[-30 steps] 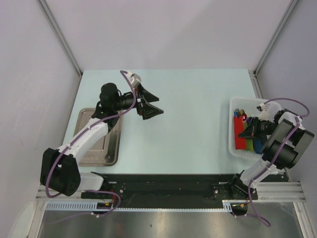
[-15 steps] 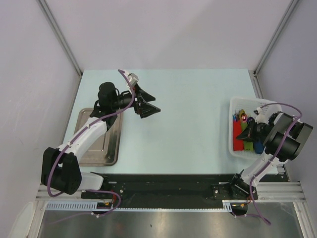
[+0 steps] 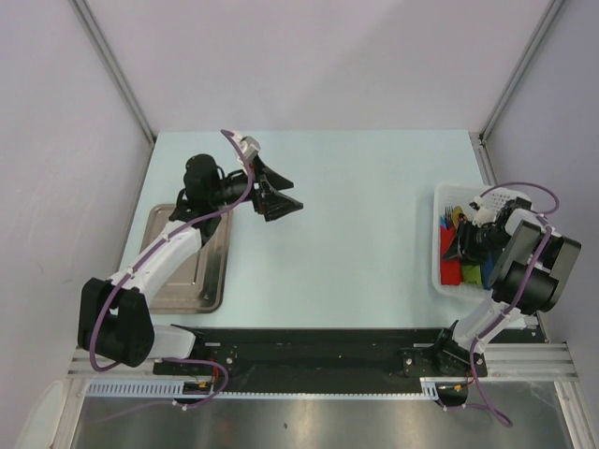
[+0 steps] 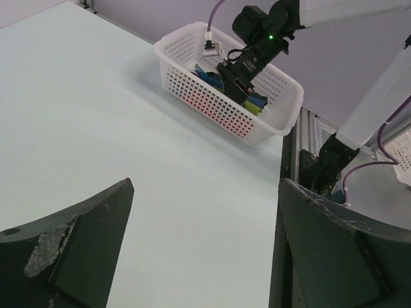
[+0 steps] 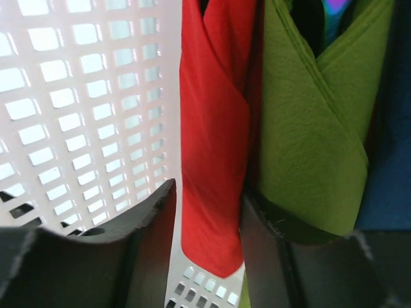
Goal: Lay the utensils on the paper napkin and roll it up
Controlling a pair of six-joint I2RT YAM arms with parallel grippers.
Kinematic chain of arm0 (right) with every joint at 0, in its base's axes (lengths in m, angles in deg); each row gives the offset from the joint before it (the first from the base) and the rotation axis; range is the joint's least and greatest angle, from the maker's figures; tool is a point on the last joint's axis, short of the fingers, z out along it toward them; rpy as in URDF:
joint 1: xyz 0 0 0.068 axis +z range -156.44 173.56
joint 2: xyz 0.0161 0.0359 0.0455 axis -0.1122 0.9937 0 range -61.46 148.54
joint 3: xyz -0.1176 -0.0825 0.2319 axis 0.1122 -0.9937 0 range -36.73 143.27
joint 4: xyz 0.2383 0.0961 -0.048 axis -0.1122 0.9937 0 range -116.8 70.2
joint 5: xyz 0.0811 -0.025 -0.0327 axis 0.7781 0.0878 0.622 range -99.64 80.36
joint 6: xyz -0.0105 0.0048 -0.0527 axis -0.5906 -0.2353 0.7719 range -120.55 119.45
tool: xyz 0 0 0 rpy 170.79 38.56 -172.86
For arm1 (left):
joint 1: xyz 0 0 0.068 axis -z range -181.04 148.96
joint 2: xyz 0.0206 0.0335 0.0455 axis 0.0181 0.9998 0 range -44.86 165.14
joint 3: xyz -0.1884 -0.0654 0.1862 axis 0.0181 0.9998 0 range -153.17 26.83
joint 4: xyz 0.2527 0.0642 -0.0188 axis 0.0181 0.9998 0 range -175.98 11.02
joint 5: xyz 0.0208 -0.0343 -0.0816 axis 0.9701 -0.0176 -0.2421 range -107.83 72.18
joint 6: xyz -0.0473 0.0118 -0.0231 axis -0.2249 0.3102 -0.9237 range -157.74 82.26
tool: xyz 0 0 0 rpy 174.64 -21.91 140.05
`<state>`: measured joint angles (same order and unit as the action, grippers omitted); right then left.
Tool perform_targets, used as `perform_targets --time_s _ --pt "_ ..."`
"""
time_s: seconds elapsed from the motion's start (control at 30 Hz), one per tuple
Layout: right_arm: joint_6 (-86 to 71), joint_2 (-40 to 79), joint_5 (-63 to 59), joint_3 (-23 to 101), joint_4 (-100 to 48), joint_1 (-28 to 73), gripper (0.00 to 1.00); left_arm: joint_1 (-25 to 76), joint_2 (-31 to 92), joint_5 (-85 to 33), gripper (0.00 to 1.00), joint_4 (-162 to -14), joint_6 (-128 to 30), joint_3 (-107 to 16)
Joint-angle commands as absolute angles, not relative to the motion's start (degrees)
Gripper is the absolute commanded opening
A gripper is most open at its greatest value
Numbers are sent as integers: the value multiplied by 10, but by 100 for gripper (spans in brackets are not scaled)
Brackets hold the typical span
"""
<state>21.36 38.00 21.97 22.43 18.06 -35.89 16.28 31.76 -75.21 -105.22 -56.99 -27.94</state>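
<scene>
The paper napkin [image 5: 212,128] is a narrow red bundle lying in the white basket [image 5: 64,96], against its left wall. My right gripper [image 5: 209,192] is down in the basket [image 3: 438,281] with its jaws astride the bundle's near end. They are open: the right finger touches the red paper and a thin gap shows at the left finger. From above, the red bundle [image 3: 453,269] sticks out below the right gripper [image 3: 460,245]. The utensils show just beyond its far end. My left gripper [image 3: 285,208] hangs wide open and empty over the table's left-centre [image 4: 207,186].
A green napkin roll [image 5: 308,128] lies against the red bundle, and a blue one [image 5: 392,160] lies beyond the green. The basket [image 4: 225,122] stands at the table's right edge. A metal tray [image 3: 187,281] sits at the left under the left arm.
The right gripper's jaws have parted from shut, and the wrist has shifted slightly farther into the basket. The left arm has barely moved.
</scene>
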Motion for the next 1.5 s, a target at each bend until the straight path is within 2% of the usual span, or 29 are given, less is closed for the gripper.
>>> perform_targets --time_s 0.0,0.13,0.37,0.5,0.77,0.9,1.03,1.13,1.3,1.47 --pt "219 346 150 225 158 -361 50 159 313 -759 100 -1101 -596 -294" --pt "218 327 146 237 180 -361 60 159 311 -743 100 -1108 -609 -295" --pt "205 297 170 273 217 -353 66 159 308 -715 99 -1082 -590 -299" --pt "197 274 185 309 245 -344 72 159 324 -668 99 -941 -556 -343" --pt "141 255 216 449 242 -267 100 129 404 -608 100 -708 -531 -513" --pt "89 271 216 506 194 -179 100 86 447 -612 100 -590 -510 -619" --pt "32 291 212 524 131 -94 100 29 447 -584 100 -537 -492 -643" --pt "17 292 207 498 95 -21 100 13 457 -529 100 -437 -443 -674" --pt "-3 279 210 427 55 70 100 3 410 -476 100 -395 -384 -586" --pt "-3 249 207 377 47 96 100 -1 338 -446 100 -417 -385 -501"
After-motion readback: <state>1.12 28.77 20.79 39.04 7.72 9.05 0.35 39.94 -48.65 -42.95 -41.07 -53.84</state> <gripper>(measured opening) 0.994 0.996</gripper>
